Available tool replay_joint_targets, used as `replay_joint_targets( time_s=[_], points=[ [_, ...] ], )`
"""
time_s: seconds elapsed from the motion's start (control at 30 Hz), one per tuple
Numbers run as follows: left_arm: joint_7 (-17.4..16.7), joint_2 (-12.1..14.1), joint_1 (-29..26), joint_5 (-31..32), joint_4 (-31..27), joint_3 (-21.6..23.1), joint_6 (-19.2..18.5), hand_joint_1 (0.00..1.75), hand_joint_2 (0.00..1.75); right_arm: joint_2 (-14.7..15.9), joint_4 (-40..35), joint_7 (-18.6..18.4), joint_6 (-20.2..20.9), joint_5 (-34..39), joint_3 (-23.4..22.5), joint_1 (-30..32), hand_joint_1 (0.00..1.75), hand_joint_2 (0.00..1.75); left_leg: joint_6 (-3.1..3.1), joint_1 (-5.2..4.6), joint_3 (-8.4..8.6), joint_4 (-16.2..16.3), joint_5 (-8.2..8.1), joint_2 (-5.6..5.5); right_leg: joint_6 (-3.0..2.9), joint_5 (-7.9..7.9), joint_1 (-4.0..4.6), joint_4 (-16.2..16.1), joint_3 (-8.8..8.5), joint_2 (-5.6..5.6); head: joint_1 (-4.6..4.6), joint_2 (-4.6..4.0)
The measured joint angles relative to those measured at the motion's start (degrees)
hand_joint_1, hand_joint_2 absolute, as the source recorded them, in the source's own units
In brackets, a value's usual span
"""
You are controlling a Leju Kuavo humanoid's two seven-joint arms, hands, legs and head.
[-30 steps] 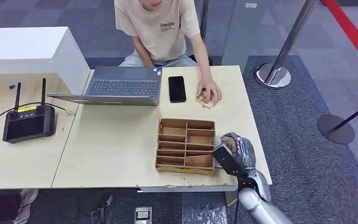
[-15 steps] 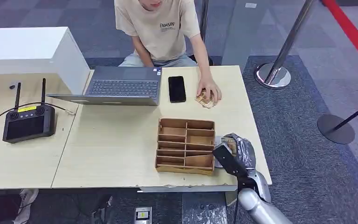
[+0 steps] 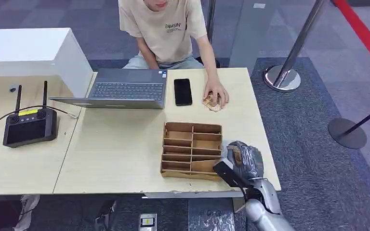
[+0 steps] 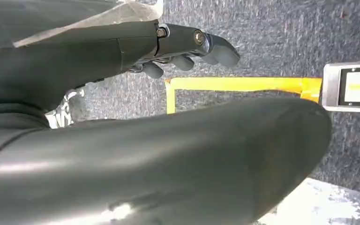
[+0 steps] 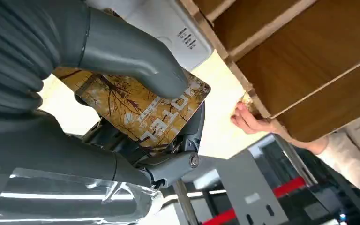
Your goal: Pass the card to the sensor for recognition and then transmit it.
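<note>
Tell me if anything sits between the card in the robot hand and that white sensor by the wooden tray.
Nothing visible does. The right robot hand pinches the card just beside the white sensor, with bare table between them.

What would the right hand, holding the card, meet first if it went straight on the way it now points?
Probably nothing close by: the right hand points over open table toward the seated person's side; depth is unclear.

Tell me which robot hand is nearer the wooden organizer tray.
Right. The right hand, holding the card, sits beside the wooden organizer tray at the table edge. The left hand hangs over the carpet floor, away from it.
</note>
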State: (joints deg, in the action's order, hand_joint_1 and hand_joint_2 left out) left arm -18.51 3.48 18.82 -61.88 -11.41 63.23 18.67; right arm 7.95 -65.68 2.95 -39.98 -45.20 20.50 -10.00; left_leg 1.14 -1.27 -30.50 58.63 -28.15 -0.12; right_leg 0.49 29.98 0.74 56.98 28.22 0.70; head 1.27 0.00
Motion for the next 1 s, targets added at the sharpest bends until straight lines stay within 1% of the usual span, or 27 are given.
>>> replay_joint_targets(
  time_s=[0.13, 0.3, 0.4, 0.63, 0.73, 0.8, 0.93, 1.0],
  points=[
    [0.13, -0.15, 0.22, 0.04, 0.00, 0.59, 0.57, 0.00, 0.00, -1.66, -1.73, 1.18, -0.02, -1.96, -3.51, 1.38, 1.75, 1.75, 0.00, 0.00, 0.00, 0.00, 0.00, 0.01, 0.00, 0.00, 0.00, 0.00, 0.00, 0.00, 0.00, 0.00],
    [0.11, -0.22, 0.28, 0.02, 0.00, 0.79, -0.20, 0.00, 0.00, -2.80, -2.69, 1.18, -0.02, -2.97, -5.63, 1.42, 1.75, 1.75, 0.00, -0.01, 0.00, 0.00, 0.00, 0.01, 0.00, 0.00, -0.01, 0.00, -0.01, -0.01, 0.00, 0.00],
    [0.11, -0.22, 0.29, 0.02, 0.00, 0.81, -0.59, 0.00, 0.00, -3.32, -2.77, 1.18, -0.02, -2.90, -6.14, 1.43, 1.75, 1.75, 0.00, -0.01, 0.00, 0.00, 0.00, 0.02, 0.00, 0.00, -0.01, 0.00, -0.02, -0.01, 0.00, 0.00],
    [-0.20, -0.24, 0.32, -0.11, 0.00, 0.87, -0.65, 0.00, 0.00, -3.95, -2.77, 1.16, -0.02, -0.11, -6.71, 1.42, 1.75, 1.75, 0.00, -0.01, 0.01, 0.00, 0.00, 0.01, 0.00, 0.00, -0.01, 0.00, -0.01, -0.01, 0.00, 0.00],
    [-0.24, -0.24, 0.32, -0.37, 0.00, 0.87, -0.85, 0.00, 0.00, -3.95, -2.77, 1.31, -0.02, 4.23, -6.68, 1.37, 1.75, 1.75, 0.00, -0.01, 0.00, 0.00, 0.00, 0.01, 0.00, 0.00, 0.00, 0.00, -0.02, 0.00, 0.00, 0.00],
    [-0.24, -0.24, 0.37, -0.48, 0.00, 0.87, -1.09, 0.00, 0.00, -3.93, -2.73, 1.88, 0.00, 10.03, -6.60, 1.21, 1.75, 1.75, 0.00, 0.00, 0.00, 0.00, 0.00, 0.01, 0.00, 0.00, 0.00, 0.00, -0.02, 0.00, 0.00, 0.00],
    [-0.04, -0.22, 0.49, -1.01, 0.00, 0.87, -1.18, 0.00, 0.00, -3.56, -2.36, 4.56, 2.16, 27.23, -5.38, 0.09, 1.75, 1.75, 0.00, 0.00, 0.00, 0.00, 0.00, 0.02, 0.00, 0.00, 0.00, 0.01, -0.02, 0.00, 0.00, 0.00],
    [0.04, -0.22, 0.56, -1.16, 0.00, 0.87, -1.16, 0.00, 0.00, -3.25, -1.57, 5.29, 2.36, 31.20, -4.48, -0.80, 1.75, 1.75, 0.00, 0.00, 0.00, 0.00, 0.00, 0.01, 0.00, 0.00, 0.00, 0.01, -0.02, 0.00, 0.00, 0.00]
  ],
)
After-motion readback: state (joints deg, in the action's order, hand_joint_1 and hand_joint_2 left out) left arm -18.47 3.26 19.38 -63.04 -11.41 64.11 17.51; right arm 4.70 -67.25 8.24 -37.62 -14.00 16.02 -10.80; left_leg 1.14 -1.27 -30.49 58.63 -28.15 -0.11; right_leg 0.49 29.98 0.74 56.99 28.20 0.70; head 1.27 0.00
